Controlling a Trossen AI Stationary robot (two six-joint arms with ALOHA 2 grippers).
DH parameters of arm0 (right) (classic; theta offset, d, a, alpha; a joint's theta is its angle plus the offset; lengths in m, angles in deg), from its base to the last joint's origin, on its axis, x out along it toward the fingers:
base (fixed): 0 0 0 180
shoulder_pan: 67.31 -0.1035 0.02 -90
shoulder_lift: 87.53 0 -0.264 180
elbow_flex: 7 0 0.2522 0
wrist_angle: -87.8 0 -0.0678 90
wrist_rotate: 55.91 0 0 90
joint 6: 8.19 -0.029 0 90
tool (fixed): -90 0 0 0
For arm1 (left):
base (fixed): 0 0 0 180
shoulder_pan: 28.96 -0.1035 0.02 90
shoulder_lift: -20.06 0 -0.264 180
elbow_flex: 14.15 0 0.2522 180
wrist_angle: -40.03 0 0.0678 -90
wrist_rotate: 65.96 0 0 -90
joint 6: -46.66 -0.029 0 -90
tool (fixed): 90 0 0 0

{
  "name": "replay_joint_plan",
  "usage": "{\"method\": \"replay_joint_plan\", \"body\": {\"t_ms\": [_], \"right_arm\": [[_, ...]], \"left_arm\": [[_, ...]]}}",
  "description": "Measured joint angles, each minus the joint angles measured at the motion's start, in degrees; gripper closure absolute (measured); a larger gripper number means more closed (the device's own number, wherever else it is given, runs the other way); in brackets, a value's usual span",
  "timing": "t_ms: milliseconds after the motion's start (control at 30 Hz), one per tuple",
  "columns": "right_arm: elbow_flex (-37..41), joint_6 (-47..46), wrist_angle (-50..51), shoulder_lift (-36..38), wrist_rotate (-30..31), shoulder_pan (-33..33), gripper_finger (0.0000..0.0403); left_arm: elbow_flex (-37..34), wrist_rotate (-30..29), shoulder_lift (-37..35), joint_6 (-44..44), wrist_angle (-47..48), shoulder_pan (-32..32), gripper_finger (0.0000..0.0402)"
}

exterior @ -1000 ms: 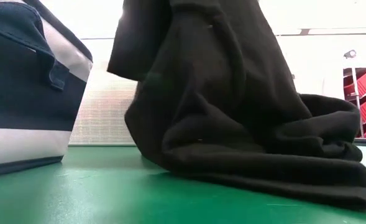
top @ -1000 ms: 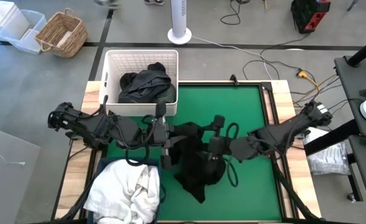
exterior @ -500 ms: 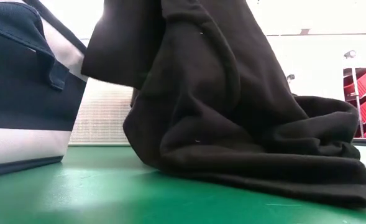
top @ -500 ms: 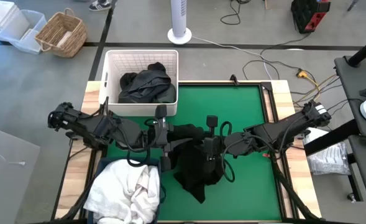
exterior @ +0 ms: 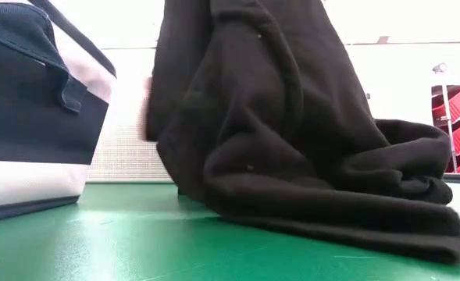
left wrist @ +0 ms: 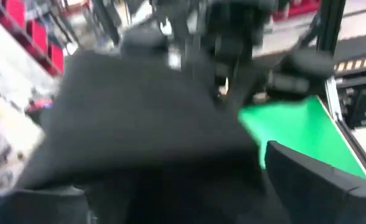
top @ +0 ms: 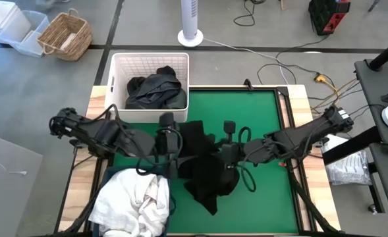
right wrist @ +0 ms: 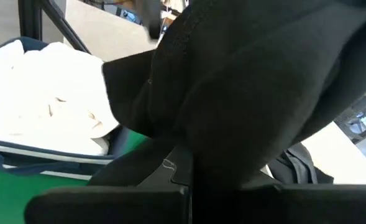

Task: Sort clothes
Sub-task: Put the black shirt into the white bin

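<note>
High view: a soft, crumpled black garment (top: 203,168) is held up over the green counter (top: 266,118) mid-counter, its lower folds pooled on the mat. It is grasped by the left gripper (top: 174,148) and the right gripper (top: 225,155), both clenched on the cloth.

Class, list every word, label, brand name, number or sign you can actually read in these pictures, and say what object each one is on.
No text can be read in any view.
The black garment, white clothes, lattice basket and navy bin show no print or labels.
The red shelf bins in the room behind are too small for any marking to be made out.
</note>
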Motion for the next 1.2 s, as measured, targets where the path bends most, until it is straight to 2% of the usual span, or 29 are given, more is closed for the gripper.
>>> {"method": "replay_joint_plan", "body": {"t_ms": [200,400,567,700,967,1200], "right_arm": [[0.00,-0.51,0.97,3.62,0.02,-0.66,0.0390],[0.00,0.27,0.53,6.87,0.04,-1.78,0.0390],[-0.02,1.16,-1.18,9.27,-0.02,-3.25,0.0390],[-0.02,0.99,-3.56,10.54,-0.15,-3.55,0.0390],[-0.02,-3.82,-12.08,11.37,0.06,-3.37,0.0390],[-0.02,-0.84,-19.24,11.07,0.09,-3.37,0.0390]], "left_arm": [[1.74,0.01,0.00,8.35,12.01,-0.02,0.0061],[1.44,0.58,0.04,10.64,15.51,0.00,0.0068],[-2.16,8.74,0.07,9.11,15.32,0.20,0.0070],[-7.73,9.18,0.07,8.87,9.45,0.19,0.0070],[-18.43,9.04,0.07,5.13,-14.11,0.19,0.0070],[-25.53,9.05,0.13,0.30,-32.37,0.08,0.0070]]}}
